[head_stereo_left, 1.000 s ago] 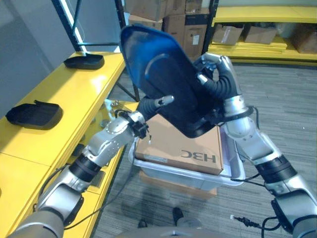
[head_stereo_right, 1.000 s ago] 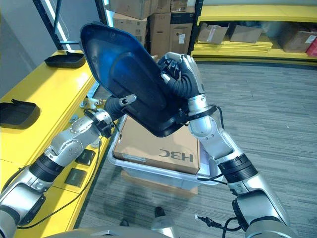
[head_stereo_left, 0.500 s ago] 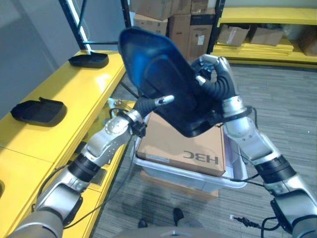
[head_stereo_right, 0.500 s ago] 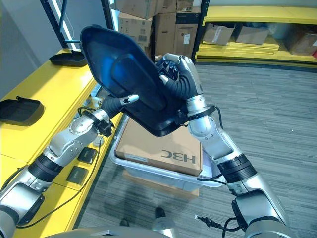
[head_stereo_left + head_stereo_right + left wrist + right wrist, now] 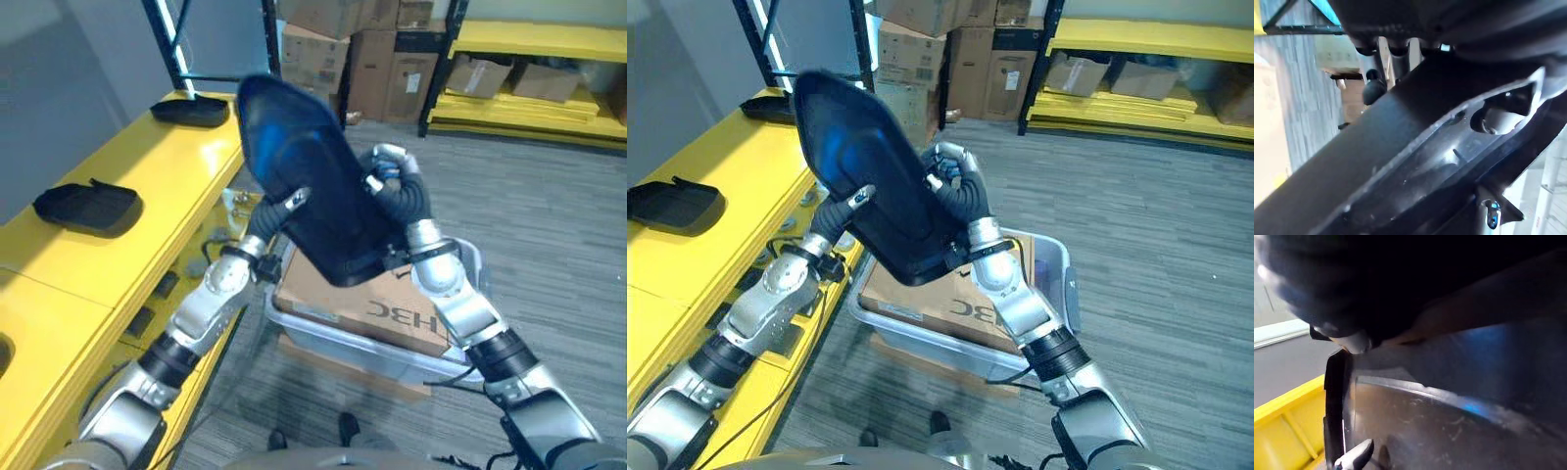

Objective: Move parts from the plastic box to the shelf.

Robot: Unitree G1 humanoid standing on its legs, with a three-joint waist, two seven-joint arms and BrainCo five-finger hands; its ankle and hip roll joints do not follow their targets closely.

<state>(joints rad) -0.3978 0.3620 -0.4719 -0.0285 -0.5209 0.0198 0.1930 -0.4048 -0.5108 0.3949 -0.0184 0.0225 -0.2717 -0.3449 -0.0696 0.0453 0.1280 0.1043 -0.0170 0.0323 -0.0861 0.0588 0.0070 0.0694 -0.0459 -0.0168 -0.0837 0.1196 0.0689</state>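
Above the plastic box point(image 5: 468, 262), near the centre of the frame, both hands held a large dark part point(image 5: 304, 186) tilted in the air: the right hand point(image 5: 392, 191) had its fingers curled round the part's right edge, and the left hand point(image 5: 284, 204) met it from the lower left with a silver thumb lying on its face, the rest of its fingers hidden behind the part, so their grip could not be told. Beneath the part a cardboard carton point(image 5: 392, 304) lay in the box, and along the left of the frame the yellow shelf point(image 5: 147, 176) carried two more dark parts point(image 5: 86, 209), well apart from each other.
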